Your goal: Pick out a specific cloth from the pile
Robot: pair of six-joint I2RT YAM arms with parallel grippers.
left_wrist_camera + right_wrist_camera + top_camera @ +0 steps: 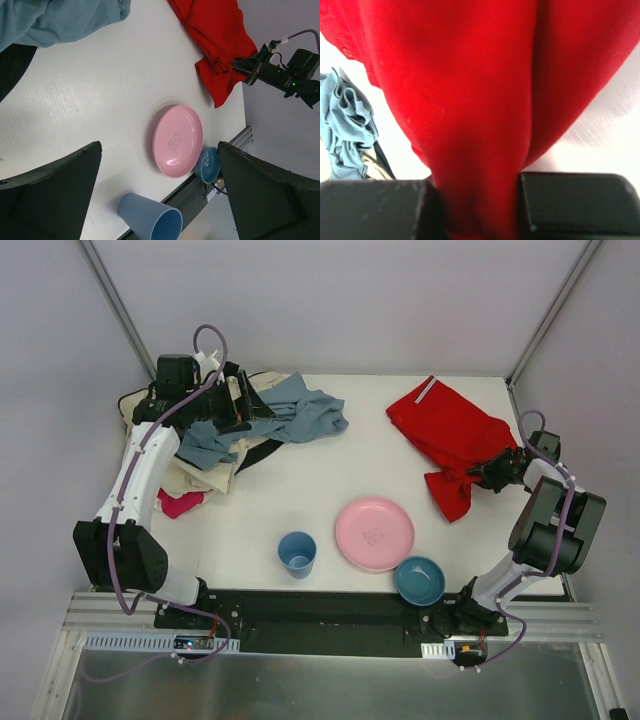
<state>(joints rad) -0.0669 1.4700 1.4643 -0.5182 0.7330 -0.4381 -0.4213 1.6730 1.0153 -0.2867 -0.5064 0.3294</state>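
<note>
The bright red cloth (445, 430) lies spread on the table at the right, a short pale grey stripe near its far edge, well apart from the pile (235, 430). My right gripper (483, 473) is shut on a fold of the red cloth (475, 125) at its near right side. The cloth also shows in the left wrist view (217, 35). The pile of cream, black, grey-blue and magenta garments sits at the far left. My left gripper (243, 400) hovers over the pile, open and empty, its fingers (55, 195) wide apart.
A pink plate (374, 533), a blue cup (297, 553) and a teal bowl (419, 580) stand near the front edge. A small magenta cloth (180, 503) pokes out at the pile's near left. Grey walls close the table's back and sides.
</note>
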